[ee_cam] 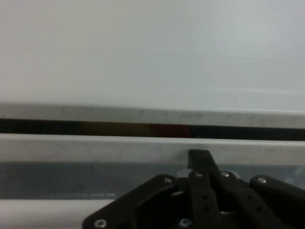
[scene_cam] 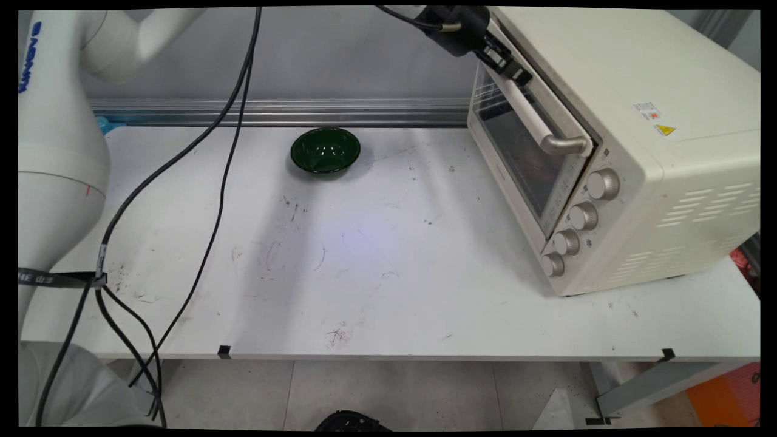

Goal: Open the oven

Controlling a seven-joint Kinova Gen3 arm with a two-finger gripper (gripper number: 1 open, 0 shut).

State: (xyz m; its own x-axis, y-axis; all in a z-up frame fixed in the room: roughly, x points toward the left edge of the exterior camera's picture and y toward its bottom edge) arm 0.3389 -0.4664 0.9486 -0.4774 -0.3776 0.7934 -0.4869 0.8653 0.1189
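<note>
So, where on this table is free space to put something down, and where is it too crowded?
The white table is bare across its middle and near edge, between the hanging black cables and the toaster oven. The strip behind and right of the green bowl is also free. The right side is crowded: the gripper sits at the oven's door handle.

Arm enters from upper left, reaching across along the top edge; hand (scene_cam: 507, 64) high at upper right, angled down and to the right; black cables hang from arm; hand view: one finger (ee_cam: 200, 160) visible, upright.
</note>
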